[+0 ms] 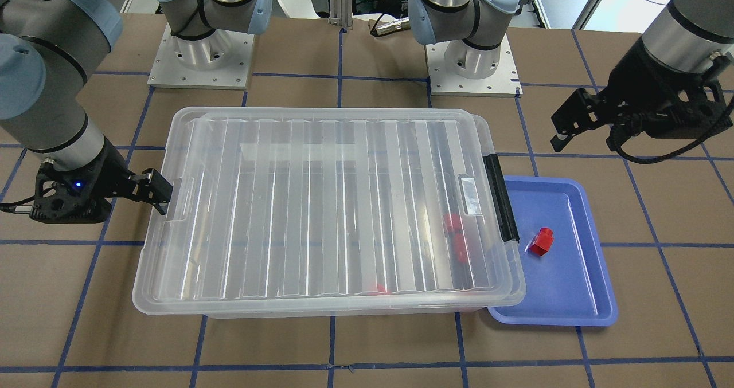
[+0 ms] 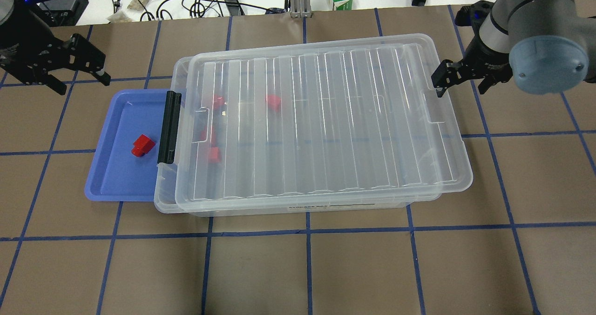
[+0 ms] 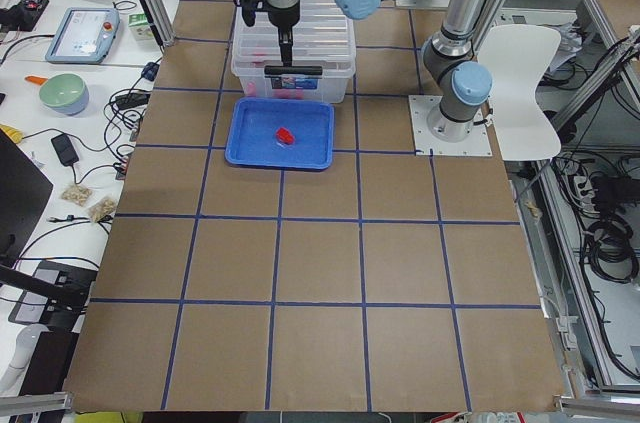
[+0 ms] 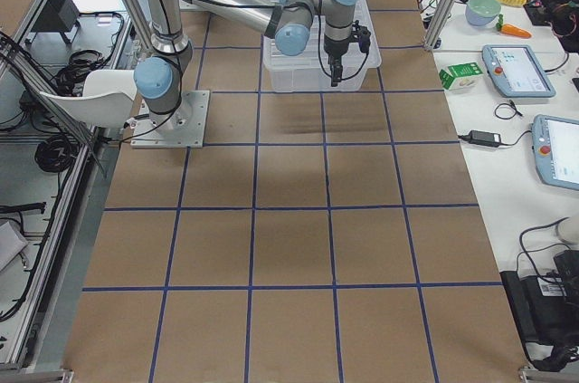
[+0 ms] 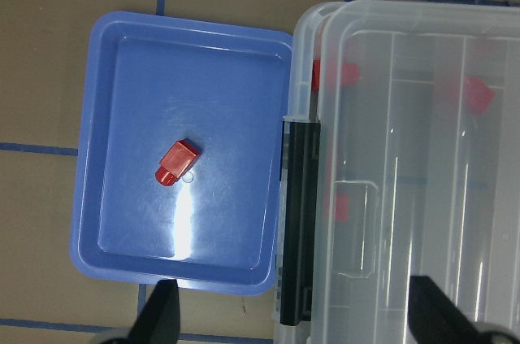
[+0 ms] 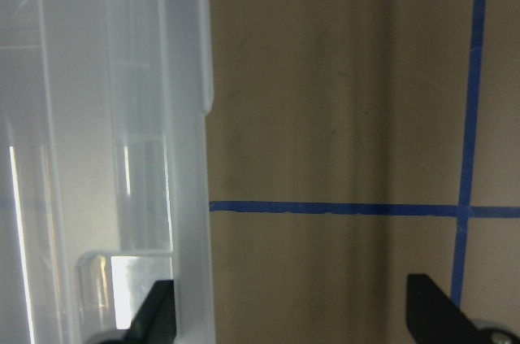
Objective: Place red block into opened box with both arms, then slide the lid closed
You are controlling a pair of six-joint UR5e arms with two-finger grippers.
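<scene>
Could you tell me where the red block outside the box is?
In the overhead view, the red block lies in the blue tray at the robot's left, near the black bar.

A brown tabletop (image 2: 326,268) gridded with blue tape carries a clear plastic box (image 2: 260,208), one short end lying right at the right hand (image 2: 461,84). A blue tray (image 2: 121,175) lies against the box's other end, below the raised left hand (image 2: 84,86). Two metal base plates (image 1: 200,67) sit behind both hands, along the robot's edge.
</scene>
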